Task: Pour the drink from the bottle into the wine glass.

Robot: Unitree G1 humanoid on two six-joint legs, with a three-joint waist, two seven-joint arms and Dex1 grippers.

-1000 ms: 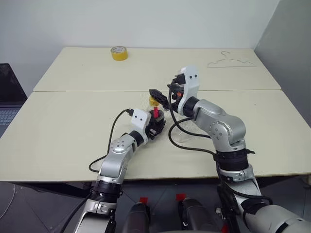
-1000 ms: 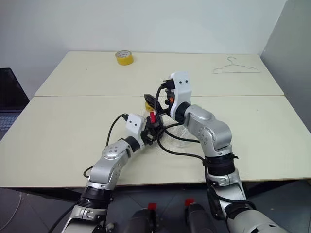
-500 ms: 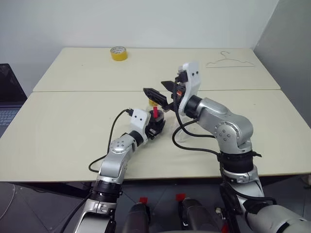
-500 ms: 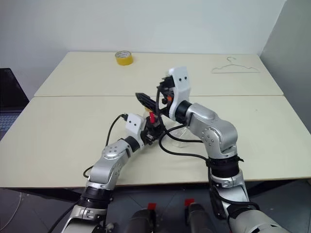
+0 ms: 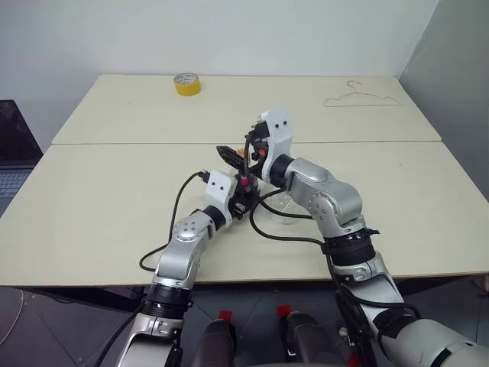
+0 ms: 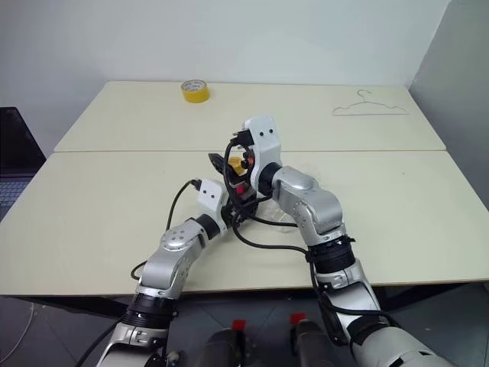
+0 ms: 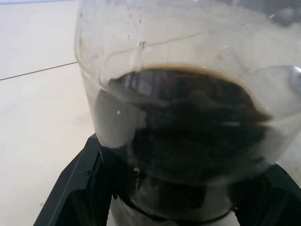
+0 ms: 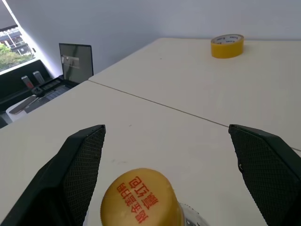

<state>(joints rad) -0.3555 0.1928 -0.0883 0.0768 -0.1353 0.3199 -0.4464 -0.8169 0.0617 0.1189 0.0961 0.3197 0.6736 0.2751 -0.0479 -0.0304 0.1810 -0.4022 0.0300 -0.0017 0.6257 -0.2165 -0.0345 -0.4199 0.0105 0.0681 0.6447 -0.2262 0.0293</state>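
Now the right gripper (image 8: pixel 164 174) is swinging in, jaws spread wide around the yellow cap (image 8: pixel 141 197), while the left gripper (image 5: pixel 243 200) is clamping the bottle (image 7: pixel 183 117) upright on the table (image 5: pixel 99 199); uncapping looks next.

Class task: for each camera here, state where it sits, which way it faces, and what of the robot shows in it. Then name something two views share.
Left and right eye views: head, facing forward and down at the table; both arms.
Left wrist view: looks along the left end effector at the bottle it grips.
Right wrist view: looks between the right end effector fingers over the yellow cap.
Shared: tape roll.
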